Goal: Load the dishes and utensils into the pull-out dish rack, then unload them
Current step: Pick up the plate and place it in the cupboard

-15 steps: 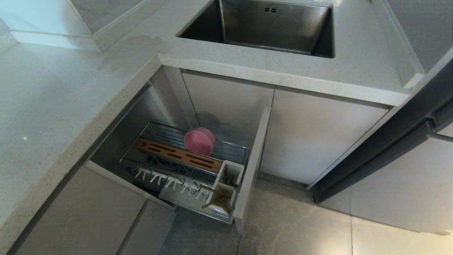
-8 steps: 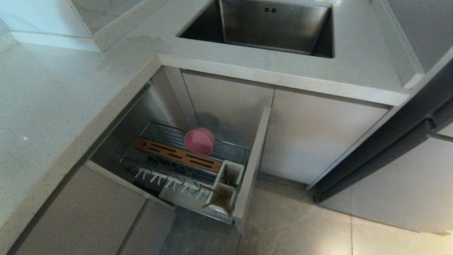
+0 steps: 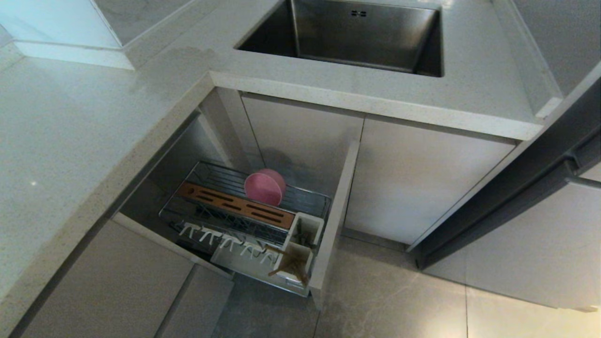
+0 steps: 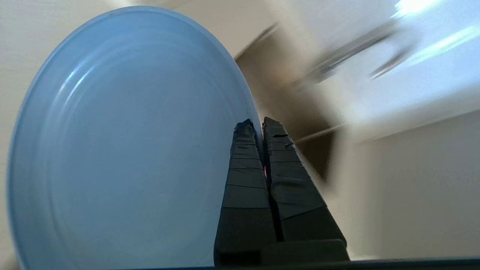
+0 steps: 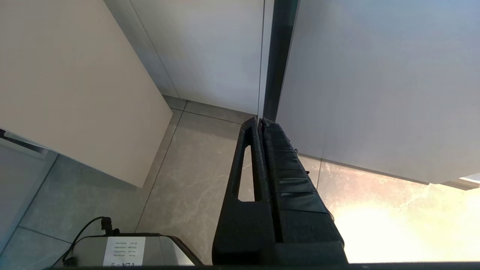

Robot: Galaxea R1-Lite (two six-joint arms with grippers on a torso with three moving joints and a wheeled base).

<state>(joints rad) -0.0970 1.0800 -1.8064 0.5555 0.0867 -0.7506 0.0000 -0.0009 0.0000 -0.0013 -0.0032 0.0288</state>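
Below the sink (image 3: 357, 37), my head view shows the pull-out dish rack (image 3: 244, 211) drawn out, the pink bowl (image 3: 264, 188) standing on edge at its far side and the chopsticks (image 3: 286, 265) in the near utensil cup (image 3: 296, 265); neither arm appears. From my left wrist, my left tool (image 4: 255, 125) is pinched shut on the rim of the pale-blue plate (image 4: 123, 142). It looks light, stiff and slick, so I judge a rim grip right. From my right wrist, my right tool (image 5: 259, 122) is closed and empty above the floor (image 5: 187, 187).
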